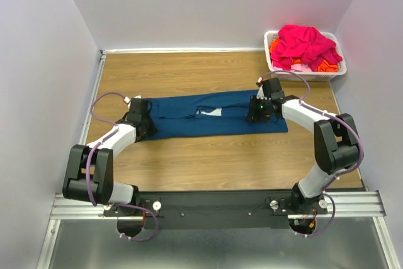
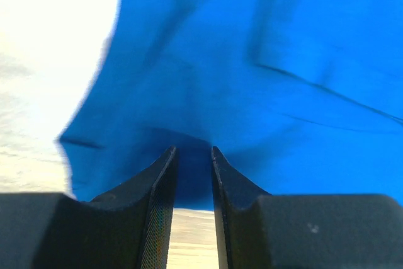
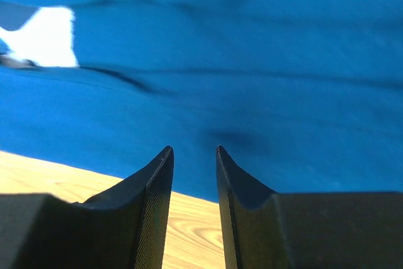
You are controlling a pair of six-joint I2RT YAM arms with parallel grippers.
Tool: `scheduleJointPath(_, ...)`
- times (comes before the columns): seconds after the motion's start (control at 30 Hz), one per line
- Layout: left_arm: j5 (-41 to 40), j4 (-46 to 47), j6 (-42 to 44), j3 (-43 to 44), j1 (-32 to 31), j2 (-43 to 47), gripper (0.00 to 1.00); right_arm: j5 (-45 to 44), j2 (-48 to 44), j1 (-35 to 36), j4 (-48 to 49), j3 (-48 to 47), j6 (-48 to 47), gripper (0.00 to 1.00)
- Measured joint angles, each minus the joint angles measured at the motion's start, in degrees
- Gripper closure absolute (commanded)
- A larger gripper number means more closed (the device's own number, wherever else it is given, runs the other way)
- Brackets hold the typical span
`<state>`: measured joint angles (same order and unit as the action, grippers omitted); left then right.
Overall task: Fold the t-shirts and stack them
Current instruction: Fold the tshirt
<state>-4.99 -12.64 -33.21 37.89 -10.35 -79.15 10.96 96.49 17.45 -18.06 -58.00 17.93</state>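
A dark blue t-shirt (image 1: 208, 118) lies on the wooden table (image 1: 208, 162) as a long flat band running left to right, with a pale patch of print (image 1: 213, 112) showing near its middle. My left gripper (image 1: 146, 124) is low over the band's left end. In the left wrist view its jaws (image 2: 194, 149) stand a narrow gap apart, the cloth edge (image 2: 252, 92) lies under the tips, and bare wood shows between the fingers. My right gripper (image 1: 257, 113) hangs over the right part of the shirt. Its jaws (image 3: 194, 148) are apart over the blue cloth (image 3: 252, 92), holding nothing.
A white plastic basket (image 1: 272, 61) sits at the back right corner, heaped with magenta-pink shirts (image 1: 305, 43) and some orange cloth (image 1: 327, 64). Pale walls close in the table on the left, back and right. The arms' black base rail (image 1: 214, 206) runs along the near edge.
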Motion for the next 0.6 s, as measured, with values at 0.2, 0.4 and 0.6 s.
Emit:
scheduleJointPath(0.2,5.11,2.45,-0.96,-0.68,4.57,-2.10,0.66,-2.62,-0.44,-0.96,-0.55,2.93,0.63,0.59)
scheduleJointPath(0.4,7.13,4.22,-0.31,6.67,6.56,-10.51,0.67,-2.64,-0.68,-1.05,-1.22,4.55,1.16,0.58)
scheduleJointPath(0.6,5.22,-0.57,3.34,26.51,8.33,-25.81,0.66,3.69,-7.06,0.42,-4.28,11.37,3.15,0.51)
